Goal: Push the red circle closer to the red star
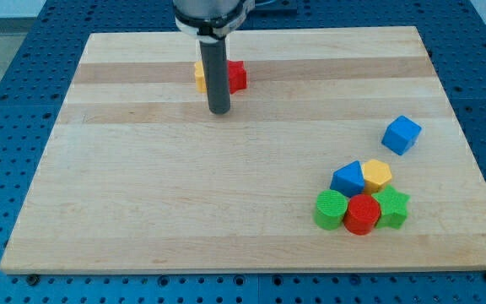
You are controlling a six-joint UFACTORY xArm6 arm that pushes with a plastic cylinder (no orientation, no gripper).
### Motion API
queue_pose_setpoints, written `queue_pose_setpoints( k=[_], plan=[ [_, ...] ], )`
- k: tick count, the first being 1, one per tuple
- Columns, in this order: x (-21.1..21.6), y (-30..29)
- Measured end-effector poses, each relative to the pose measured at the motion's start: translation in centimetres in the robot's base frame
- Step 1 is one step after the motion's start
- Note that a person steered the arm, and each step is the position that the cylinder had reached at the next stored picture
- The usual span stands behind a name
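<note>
The red circle [362,214] lies at the view's lower right, in a tight cluster between a green circle [331,209] and a green star [391,208]. The red star [237,76] lies near the view's top centre, partly hidden behind my rod, with a yellow block [199,76] on the rod's other side. My tip [219,111] rests on the board just below those two blocks, far up and left of the red circle.
A blue triangle-like block [348,178] and a yellow hexagon-like block [378,174] sit just above the red circle in the cluster. A blue cube [402,134] stands alone above them, towards the board's right edge [458,127].
</note>
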State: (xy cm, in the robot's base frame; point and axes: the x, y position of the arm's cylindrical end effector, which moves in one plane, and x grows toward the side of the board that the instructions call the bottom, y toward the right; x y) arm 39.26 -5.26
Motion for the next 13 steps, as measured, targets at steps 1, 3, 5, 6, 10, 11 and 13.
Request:
queue_pose_setpoints(
  k=[1,3,5,6,10,11,13],
  plan=[
    [4.2,0.0],
    [12.9,0.6],
    [18.7,5.6],
    [20.7,9.4],
    [20.5,17.3],
    [19.4,17.3],
    [17.9,17.3]
  ],
)
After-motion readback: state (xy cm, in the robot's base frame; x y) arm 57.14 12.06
